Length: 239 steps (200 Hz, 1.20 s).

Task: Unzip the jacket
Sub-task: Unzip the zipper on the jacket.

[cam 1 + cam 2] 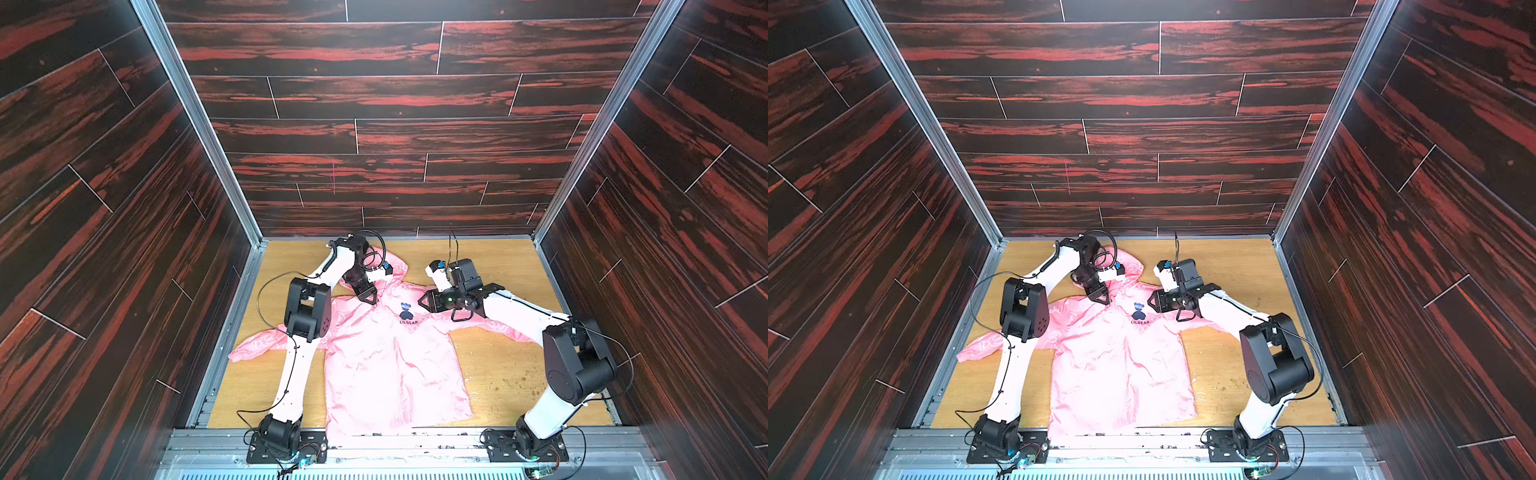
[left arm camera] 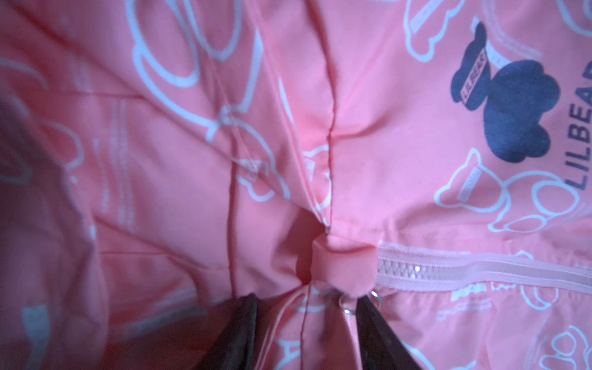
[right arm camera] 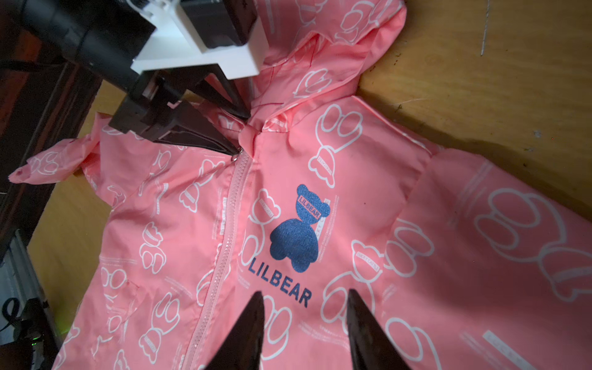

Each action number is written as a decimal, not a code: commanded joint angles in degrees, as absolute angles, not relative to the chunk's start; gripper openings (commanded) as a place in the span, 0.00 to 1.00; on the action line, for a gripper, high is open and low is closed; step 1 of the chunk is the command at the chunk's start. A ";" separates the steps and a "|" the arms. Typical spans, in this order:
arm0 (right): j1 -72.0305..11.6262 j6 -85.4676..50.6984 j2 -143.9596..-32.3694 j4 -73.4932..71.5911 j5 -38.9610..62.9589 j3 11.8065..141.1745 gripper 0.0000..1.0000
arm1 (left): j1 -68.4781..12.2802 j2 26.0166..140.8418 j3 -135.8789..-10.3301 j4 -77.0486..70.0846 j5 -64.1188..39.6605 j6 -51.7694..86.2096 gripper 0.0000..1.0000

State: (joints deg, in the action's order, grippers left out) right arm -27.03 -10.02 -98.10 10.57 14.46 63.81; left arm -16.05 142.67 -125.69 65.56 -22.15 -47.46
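The jacket (image 1: 386, 365) lies flat on the desk (image 1: 498, 266), front side up. Its hood (image 1: 392, 266) points to the back wall (image 1: 374, 187). Its bottom edge reaches the near edge of the desk. The sleeves (image 1: 257, 345) are spread out to the sides. The zipper (image 3: 224, 243) is closed all the way up to the neck, so I think the opening has not begun.

The left claw (image 2: 307, 296) is down at the neck. Its two fingers are apart, with the top of the zipper between them. The little metal ring (image 3: 236, 156) on the zipper pull sits right by one fingertip. I cannot tell if they touch. The right claw (image 3: 305, 292) is over the chest, near the dark bear logo (image 3: 298, 230). Its fingers are apart too, and nothing is between them.

The jacket looks thin, light and soft. It is shiny, so it is likely slippery. It will probably bunch up or slide if it gets tugged. The best place to grab is the zipper pull. That part is tiny, so the claw must close right on it. The other claw should hold the cloth near the neck. Then the jacket can stay put while the pull goes down toward the bottom edge. If nothing holds it, the whole jacket may just slide along.
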 commanded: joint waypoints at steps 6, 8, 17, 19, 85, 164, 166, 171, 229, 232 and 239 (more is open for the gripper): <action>-28.01 -9.09 -99.93 12.39 14.33 65.28 0.44 | -15.60 141.33 -124.44 64.02 -18.59 -47.90 0.51; -28.03 -9.02 -99.93 12.39 14.33 65.30 0.44 | -15.61 141.33 -124.45 63.93 -18.62 -47.90 0.50; -28.12 -9.05 -100.13 12.44 14.24 65.40 0.44 | -15.56 141.47 -124.59 63.19 -19.16 -47.66 0.42; -28.12 -9.12 -100.11 12.47 14.24 65.46 0.44 | -15.56 141.50 -124.66 63.24 -19.38 -47.64 0.41; -28.58 -9.24 -99.93 12.15 13.32 67.35 0.44 | -15.57 137.72 -124.25 67.14 -26.85 -50.53 0.00; -33.07 -13.38 -103.96 11.39 13.39 74.14 0.45 | -13.70 127.90 -117.21 64.77 -37.27 -50.27 0.00; -33.29 -13.78 -104.10 11.31 13.50 74.34 0.45 | -13.62 127.82 -117.10 64.62 -37.66 -50.27 0.00; -33.63 -14.61 -104.44 11.20 13.53 74.79 0.46 | -13.46 127.60 -116.87 64.64 -38.79 -50.27 0.00; -37.45 -21.82 -108.91 10.63 12.62 79.45 0.53 | -12.04 127.11 -115.92 65.56 -45.95 -50.25 0.00; -37.44 -22.16 -109.08 10.57 12.90 79.64 0.53 | -11.98 127.03 -115.73 65.57 -46.04 -50.34 0.00; -37.44 -23.00 -109.44 10.35 13.60 79.87 0.53 | -11.96 126.93 -115.44 65.57 -46.14 -50.36 0.00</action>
